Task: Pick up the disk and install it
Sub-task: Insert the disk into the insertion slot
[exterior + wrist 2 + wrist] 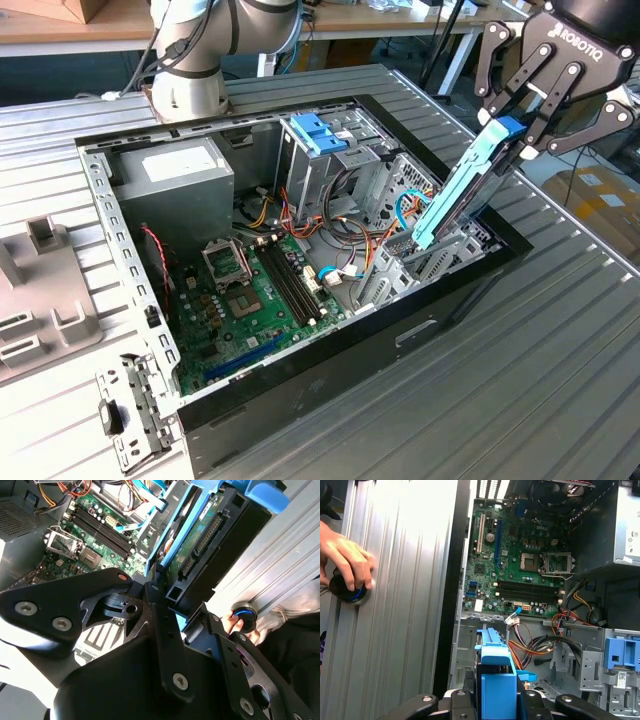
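Note:
The disk [465, 185], a black drive in a blue plastic bracket, hangs tilted on edge over the open computer case [300, 385], toward the exterior view's right. Its lower end dips toward the grey metal bay near the case's front wall. My gripper [517, 135] is shut on the disk's upper end, one black finger on each flat side. In the second wrist view the disk [200, 535] shows its green circuit board underside, with the gripper [167, 587] clamped at its near end. In the first wrist view the disk's blue bracket [497, 680] stands up between the fingers [462, 700].
Inside the case lie a green motherboard [240, 300], a grey power-supply box [175, 170], a drive cage with light-blue latch tabs [320, 135] and loose cables [350, 215]. A person's hand [345, 555] rests on a black knob [347, 592] on the ribbed table. Loose brackets [130, 410] lie at the exterior view's left.

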Motion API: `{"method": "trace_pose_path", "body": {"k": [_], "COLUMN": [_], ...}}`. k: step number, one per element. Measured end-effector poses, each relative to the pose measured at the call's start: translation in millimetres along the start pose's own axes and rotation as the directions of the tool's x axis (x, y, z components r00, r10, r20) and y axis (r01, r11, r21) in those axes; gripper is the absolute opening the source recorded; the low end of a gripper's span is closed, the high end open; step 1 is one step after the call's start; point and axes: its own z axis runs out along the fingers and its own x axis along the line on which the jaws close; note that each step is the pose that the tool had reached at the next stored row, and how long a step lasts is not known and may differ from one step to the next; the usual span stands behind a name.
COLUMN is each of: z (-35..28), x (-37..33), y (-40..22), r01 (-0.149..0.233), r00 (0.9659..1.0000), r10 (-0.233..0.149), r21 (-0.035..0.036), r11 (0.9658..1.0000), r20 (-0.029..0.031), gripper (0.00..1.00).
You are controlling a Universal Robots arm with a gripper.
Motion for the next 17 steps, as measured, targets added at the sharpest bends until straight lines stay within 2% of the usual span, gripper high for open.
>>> {"method": "trace_pose_path", "body": {"k": [12, 17], "z": [4.0, 6.7], "x": [0.1, -0.2], "y": [0.9, 3.6], "r01": [0.002, 0.000], "r00": [1.0000, 1.0000], "r10": [-0.002, 0.000], "r21": [0.0000, 0.0001], "r11": [1.0000, 1.0000], "r20": [0.0006, 0.0013], "gripper": [0.36, 0.36]}}
